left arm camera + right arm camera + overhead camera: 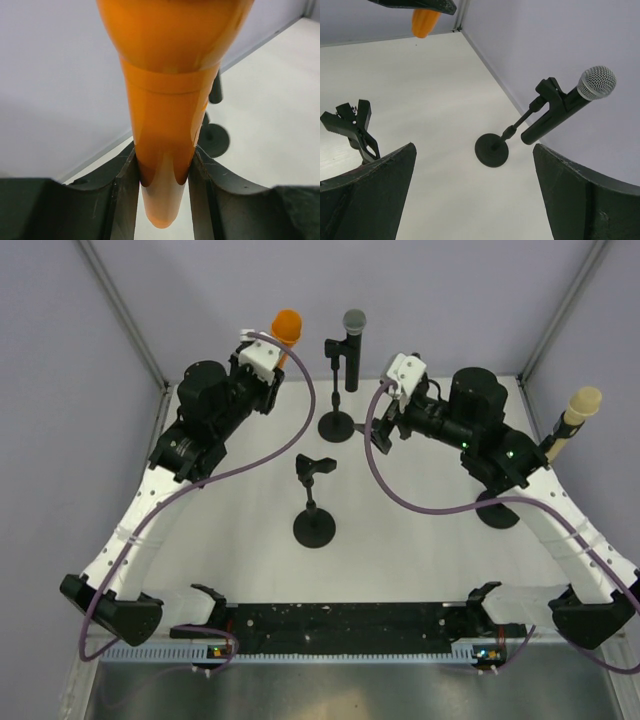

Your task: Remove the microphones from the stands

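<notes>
Left fingers point(122, 200) (raised) clamp orange microphone point(165, 115).

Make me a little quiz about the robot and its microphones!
1. True or false: the left hand is shut on the orange microphone.
2. The right hand is: A) open, B) shut on a stand, C) shut on a microphone.
3. Fill in: the clip on the near stand holds ____.

Key: 1 true; 2 A; 3 nothing.
</notes>
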